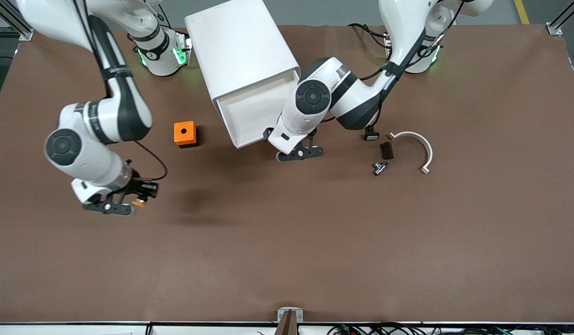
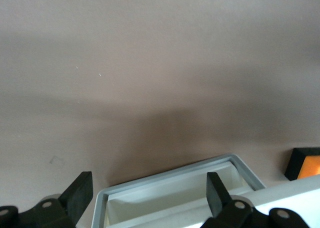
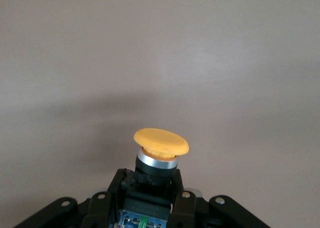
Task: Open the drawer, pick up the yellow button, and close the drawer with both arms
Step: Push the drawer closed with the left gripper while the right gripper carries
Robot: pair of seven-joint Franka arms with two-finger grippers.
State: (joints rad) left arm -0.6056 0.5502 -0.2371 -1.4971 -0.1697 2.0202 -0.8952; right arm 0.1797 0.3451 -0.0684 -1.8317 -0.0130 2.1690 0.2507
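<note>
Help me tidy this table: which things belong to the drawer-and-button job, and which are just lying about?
Job: drawer, pulled out; button, in right gripper; left gripper, open at the drawer front.
Lying about: orange box; white curved piece; small black parts; metal fitting.

The brown desk (image 1: pixel 287 260) carries a white cabinet (image 1: pixel 240 51), an orange cube (image 1: pixel 185 133), a curved white bracket (image 1: pixel 419 146), a black connector block (image 1: pixel 387 150) and a small metal fitting (image 1: pixel 380 167).

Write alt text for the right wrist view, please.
The right gripper is shut on the button, whose round orange cap points away from the camera over bare brown table. Nothing else shows.
</note>
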